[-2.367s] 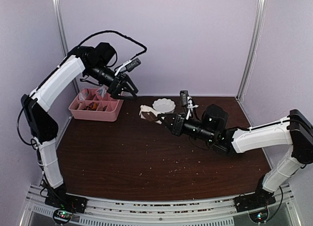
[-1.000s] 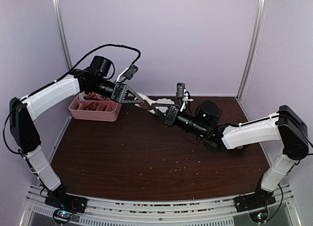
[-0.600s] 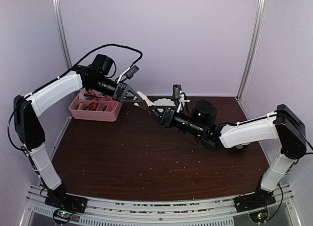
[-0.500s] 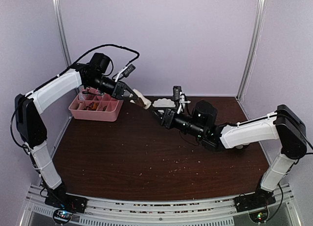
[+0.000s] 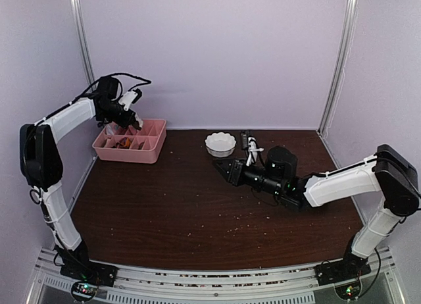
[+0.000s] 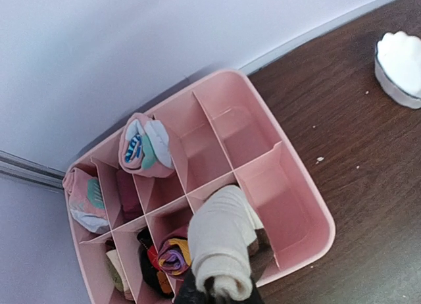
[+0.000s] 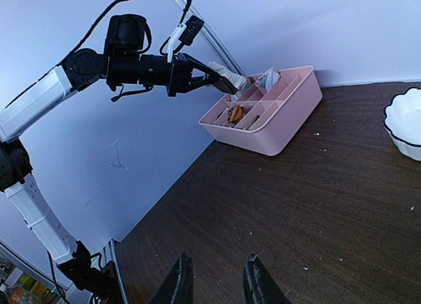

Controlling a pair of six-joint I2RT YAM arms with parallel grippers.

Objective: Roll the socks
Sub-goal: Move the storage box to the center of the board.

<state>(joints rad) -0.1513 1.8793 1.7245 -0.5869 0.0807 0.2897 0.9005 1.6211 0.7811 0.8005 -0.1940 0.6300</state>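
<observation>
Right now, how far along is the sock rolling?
Done: the socks look wound into one cream roll.
In hand: the left gripper is shut on the roll, holding it above the pink organizer.
Left: lower it into a cell and release.
The right gripper is open and empty, low over the table.

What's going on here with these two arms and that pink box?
The left gripper is clamped on a rolled cream sock bundle, holding it above the pink divided tray, where other rolled socks sit in some compartments. The right gripper holds nothing, fingers apart above the brown table, near a white bowl.
</observation>
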